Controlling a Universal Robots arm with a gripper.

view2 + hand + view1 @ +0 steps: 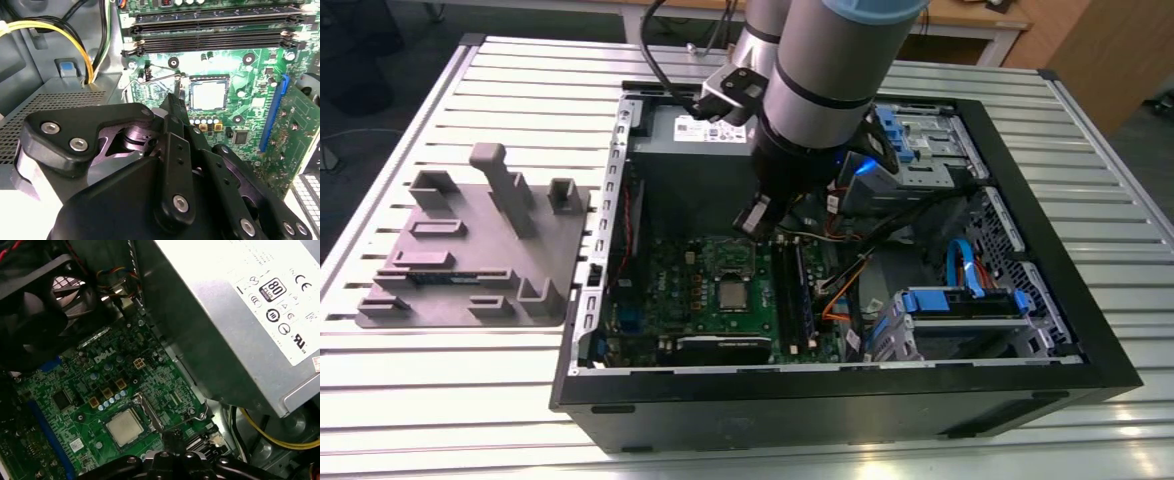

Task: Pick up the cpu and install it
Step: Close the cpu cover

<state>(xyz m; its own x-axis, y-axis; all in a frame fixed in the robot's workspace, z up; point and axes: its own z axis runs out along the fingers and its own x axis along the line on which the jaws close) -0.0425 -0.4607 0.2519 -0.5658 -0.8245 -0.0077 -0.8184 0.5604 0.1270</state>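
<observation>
The cpu [732, 293] lies flat in its socket on the green motherboard [670, 290], silver top up. Both wrist views show the cpu [209, 95] [122, 426] with nothing on top of it. My gripper [755, 222] hangs a short way above the board, just behind the socket. Its black fingers [173, 117] are shut together with nothing between them. The fingertips [170, 439] point down beside the socket's thin metal lever [202, 413], which sticks up off the board. I cannot tell whether they touch it.
The open black computer case [987, 395] lies on a slatted metal table [454, 400]. A grey power-supply box [240, 325] stands close behind my gripper. Memory slots [215, 30], yellow cables [75, 40] and a black fan [35, 315] surround the socket. A grey moulded tray [467, 250] sits at the exterior view's left.
</observation>
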